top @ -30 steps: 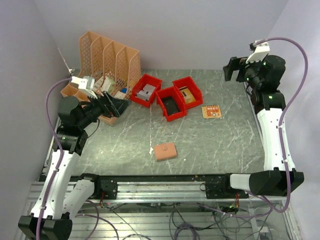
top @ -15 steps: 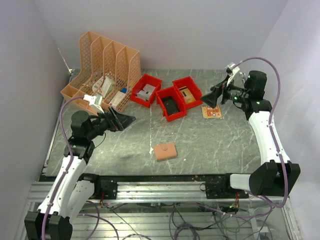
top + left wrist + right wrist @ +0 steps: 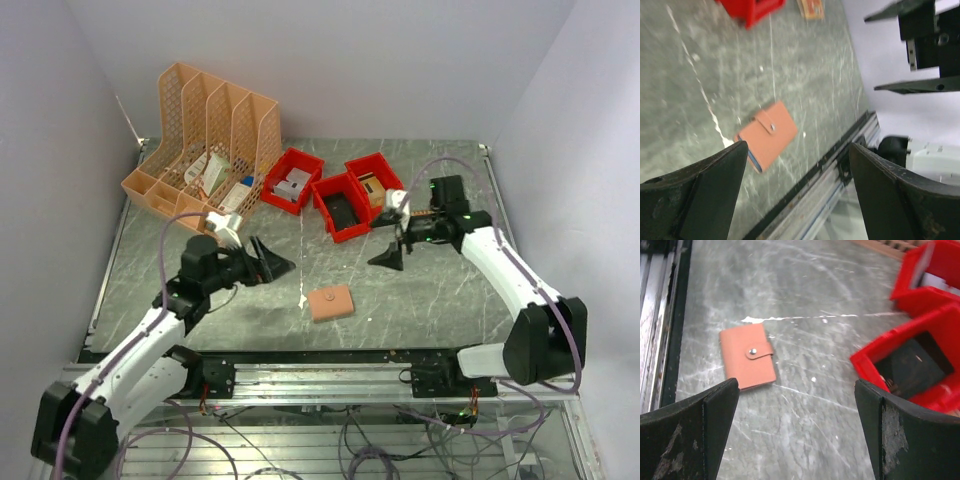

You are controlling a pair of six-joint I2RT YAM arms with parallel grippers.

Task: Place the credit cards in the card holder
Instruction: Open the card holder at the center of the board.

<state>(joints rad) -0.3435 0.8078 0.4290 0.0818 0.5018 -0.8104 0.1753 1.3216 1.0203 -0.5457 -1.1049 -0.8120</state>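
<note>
The salmon-pink card holder lies closed and flat on the table near the front edge, snap button up. It also shows in the left wrist view and the right wrist view. My left gripper is open and empty, above the table to the left of the holder. My right gripper is open and empty, above the table behind and to the right of it. An orange patterned card lies on the table by the red bins; my right arm mostly hides it from above.
Three red bins stand at the back middle, with small items in them. An orange lattice file rack holding several items stands at the back left. The metal rail runs along the front edge.
Both arms have swung down and inward from the table's sides toward the middle. Both grippers now hover open near the card holder. The holder has not moved.
</note>
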